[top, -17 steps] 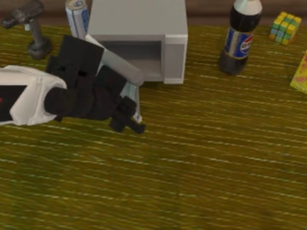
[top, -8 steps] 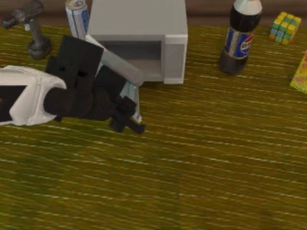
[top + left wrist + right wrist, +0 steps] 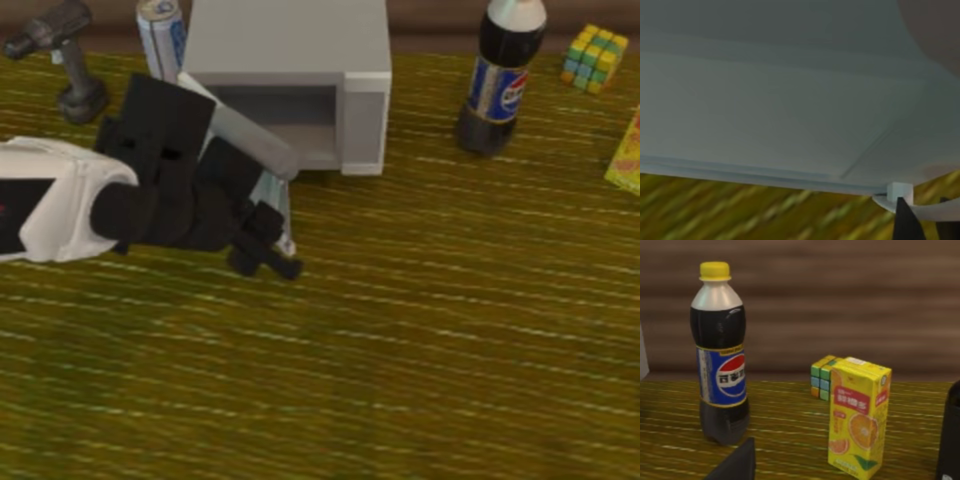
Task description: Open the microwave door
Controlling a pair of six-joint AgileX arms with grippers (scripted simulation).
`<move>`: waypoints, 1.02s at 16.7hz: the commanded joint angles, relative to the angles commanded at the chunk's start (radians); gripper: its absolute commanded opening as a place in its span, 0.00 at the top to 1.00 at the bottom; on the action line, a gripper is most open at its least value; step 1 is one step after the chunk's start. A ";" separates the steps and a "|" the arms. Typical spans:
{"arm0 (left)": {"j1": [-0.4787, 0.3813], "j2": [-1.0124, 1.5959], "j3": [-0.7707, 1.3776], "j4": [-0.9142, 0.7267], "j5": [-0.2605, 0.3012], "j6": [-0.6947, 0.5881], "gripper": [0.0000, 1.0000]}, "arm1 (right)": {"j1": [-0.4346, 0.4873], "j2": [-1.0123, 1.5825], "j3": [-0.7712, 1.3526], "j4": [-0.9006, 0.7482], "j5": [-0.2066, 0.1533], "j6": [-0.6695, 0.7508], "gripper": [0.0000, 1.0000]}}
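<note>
From above, the microwave (image 3: 290, 70) is sitting at the back of the desk (image 3: 420, 360), left of centre, with its cavity showing. The microwave door (image 3: 255, 140) is standing partly open, angled in front of the cavity. The left claw (image 3: 268, 250) is sitting at the door's free edge near the thin light strip, its black wrist lying across the panel. From here it is not possible to tell whether the claw is clenched on the edge. A cola bottle (image 3: 498, 75), a colour cube (image 3: 594, 58), a drill (image 3: 62, 55) and a can (image 3: 162, 35) are standing along the back.

In the left wrist view, the pale door panel (image 3: 770, 100) is filling most of the frame, with one dark fingertip (image 3: 905, 220) just beside a small white block at its corner.

In the right wrist view, the right arm is idling off to the right, facing the bottle (image 3: 722, 355) and a juice carton (image 3: 857, 415).

The swing is probably best done along an arc around the hinge, keeping contact at the far edge, without dragging the box sideways.
</note>
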 joint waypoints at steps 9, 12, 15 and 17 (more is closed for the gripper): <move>0.040 -0.015 -0.013 -0.018 0.048 0.076 1.00 | 0.000 0.000 0.000 0.000 0.000 0.000 0.00; 0.040 -0.015 -0.013 -0.018 0.048 0.076 1.00 | 0.000 0.000 0.000 0.000 0.000 0.000 0.00; 0.040 -0.015 -0.013 -0.018 0.048 0.076 1.00 | 0.000 0.000 0.000 0.000 0.000 0.000 0.00; 0.040 -0.015 -0.013 -0.018 0.048 0.076 1.00 | 0.000 0.000 0.000 0.000 0.000 0.000 0.00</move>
